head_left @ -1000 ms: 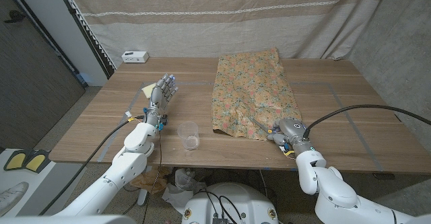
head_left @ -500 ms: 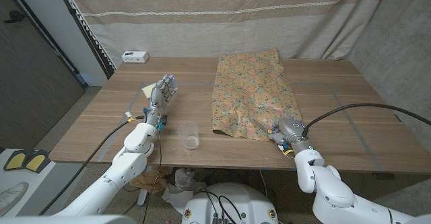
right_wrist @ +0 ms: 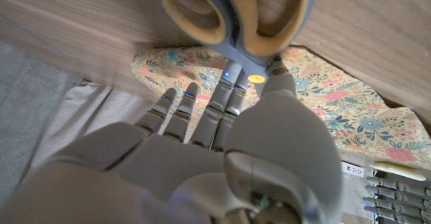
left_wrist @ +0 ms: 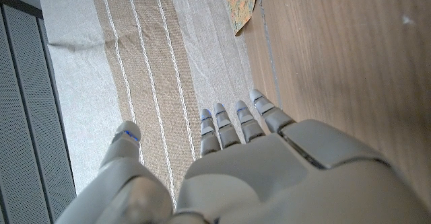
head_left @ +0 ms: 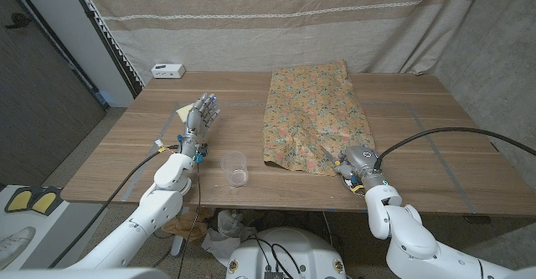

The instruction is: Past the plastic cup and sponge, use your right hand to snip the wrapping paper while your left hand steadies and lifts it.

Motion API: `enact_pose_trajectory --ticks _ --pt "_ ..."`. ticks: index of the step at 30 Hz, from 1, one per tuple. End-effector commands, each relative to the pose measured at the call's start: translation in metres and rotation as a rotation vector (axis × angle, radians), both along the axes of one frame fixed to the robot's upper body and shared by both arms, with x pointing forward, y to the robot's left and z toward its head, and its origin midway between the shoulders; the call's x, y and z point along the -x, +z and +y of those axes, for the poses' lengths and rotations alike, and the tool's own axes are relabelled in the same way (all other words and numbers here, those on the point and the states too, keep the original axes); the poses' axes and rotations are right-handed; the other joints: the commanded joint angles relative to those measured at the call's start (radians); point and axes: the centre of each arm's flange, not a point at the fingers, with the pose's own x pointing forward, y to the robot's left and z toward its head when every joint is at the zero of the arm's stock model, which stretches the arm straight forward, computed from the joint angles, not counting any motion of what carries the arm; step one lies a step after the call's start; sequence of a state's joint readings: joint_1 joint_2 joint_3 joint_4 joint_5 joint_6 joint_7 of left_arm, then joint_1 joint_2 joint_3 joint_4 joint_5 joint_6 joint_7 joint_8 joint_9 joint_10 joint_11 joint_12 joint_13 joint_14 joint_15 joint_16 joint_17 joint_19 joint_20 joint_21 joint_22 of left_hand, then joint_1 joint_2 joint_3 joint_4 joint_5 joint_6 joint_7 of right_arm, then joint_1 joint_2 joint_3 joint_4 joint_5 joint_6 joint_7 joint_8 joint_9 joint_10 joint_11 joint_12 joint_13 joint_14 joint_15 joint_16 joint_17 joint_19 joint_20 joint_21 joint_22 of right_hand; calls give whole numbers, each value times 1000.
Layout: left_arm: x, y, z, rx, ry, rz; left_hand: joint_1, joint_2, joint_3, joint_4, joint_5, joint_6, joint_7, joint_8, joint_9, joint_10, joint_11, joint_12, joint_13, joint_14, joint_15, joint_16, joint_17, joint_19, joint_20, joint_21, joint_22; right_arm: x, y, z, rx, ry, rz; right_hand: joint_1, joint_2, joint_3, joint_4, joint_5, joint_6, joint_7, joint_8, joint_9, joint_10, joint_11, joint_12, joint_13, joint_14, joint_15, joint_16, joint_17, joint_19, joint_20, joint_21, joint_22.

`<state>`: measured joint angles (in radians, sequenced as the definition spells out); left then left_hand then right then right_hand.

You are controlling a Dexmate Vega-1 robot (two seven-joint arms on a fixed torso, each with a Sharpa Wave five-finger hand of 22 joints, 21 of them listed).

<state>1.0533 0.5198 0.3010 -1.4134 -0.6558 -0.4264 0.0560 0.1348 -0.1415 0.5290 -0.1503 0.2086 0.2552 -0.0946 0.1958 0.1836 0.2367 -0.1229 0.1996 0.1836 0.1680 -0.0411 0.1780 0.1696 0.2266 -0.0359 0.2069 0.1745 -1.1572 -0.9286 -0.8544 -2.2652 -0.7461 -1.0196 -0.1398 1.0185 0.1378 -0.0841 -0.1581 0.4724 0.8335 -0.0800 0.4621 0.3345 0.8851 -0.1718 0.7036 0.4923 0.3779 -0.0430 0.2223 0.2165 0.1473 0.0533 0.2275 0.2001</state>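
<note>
the wrapping paper [head_left: 314, 116] lies flat on the table [head_left: 126, 149]. at the wrapping paper's near edge the right hand [head_left: 358, 163] has its fingers at the scissors [right_wrist: 236, 15]; whether they clamp them i cannot tell. well left of the paper, the left hand [head_left: 199, 116] is raised, fingers apart, holding nothing. the plastic cup [head_left: 235, 168] stands left of the paper's near corner.

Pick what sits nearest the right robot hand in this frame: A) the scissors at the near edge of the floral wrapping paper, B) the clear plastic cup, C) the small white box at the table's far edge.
A: the right robot hand is at the scissors by the floral wrapping paper's near edge.
</note>
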Motion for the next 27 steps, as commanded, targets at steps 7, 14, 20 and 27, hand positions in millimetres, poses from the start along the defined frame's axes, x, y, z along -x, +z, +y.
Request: enact_pose_trajectory --ticks 7,14,20,27 --pt "-1 -2 1 8 2 -1 10 0 -2 0 4 0 2 -3 3 -4 -2 -2 4 -6 -101 2 2 8 -51 -4 3 -2 4 -1 -31 27 -45 125 25 64 -1 -38 145 -68 19 -51 154 -26 5 -99 64 -172 31 18 30 -18 12 -1" --pt "-1 -2 1 12 0 -2 10 0 -3 0 4 -1 1 -3 3 -3 -2 -2 4 -6 -101 2 2 8 -51 -5 3 1 11 -2 -68 60 -97 145 26 73 -1 -42 138 -66 12 -61 160 -30 -5 -118 71 -173 34 21 36 -26 13 -2" --pt "-2 -2 0 12 -2 0 10 0 -4 0 4 -1 1 -3 3 -4 -1 -2 4 -6 -101 2 2 8 -52 -5 3 5 19 -3 -108 87 -118 158 29 80 2 -44 137 -56 8 -67 163 -30 -13 -132 79 -175 38 23 39 -27 14 -2" --pt "-2 -3 0 12 -1 1 10 1 -4 0 4 -1 2 -3 3 -4 -1 -2 3 -6 -101 2 2 8 -52 -6 3 12 33 -1 -120 108 -159 165 31 85 6 -47 138 -52 7 -72 166 -28 -10 -130 84 -174 41 26 41 -23 14 -2"
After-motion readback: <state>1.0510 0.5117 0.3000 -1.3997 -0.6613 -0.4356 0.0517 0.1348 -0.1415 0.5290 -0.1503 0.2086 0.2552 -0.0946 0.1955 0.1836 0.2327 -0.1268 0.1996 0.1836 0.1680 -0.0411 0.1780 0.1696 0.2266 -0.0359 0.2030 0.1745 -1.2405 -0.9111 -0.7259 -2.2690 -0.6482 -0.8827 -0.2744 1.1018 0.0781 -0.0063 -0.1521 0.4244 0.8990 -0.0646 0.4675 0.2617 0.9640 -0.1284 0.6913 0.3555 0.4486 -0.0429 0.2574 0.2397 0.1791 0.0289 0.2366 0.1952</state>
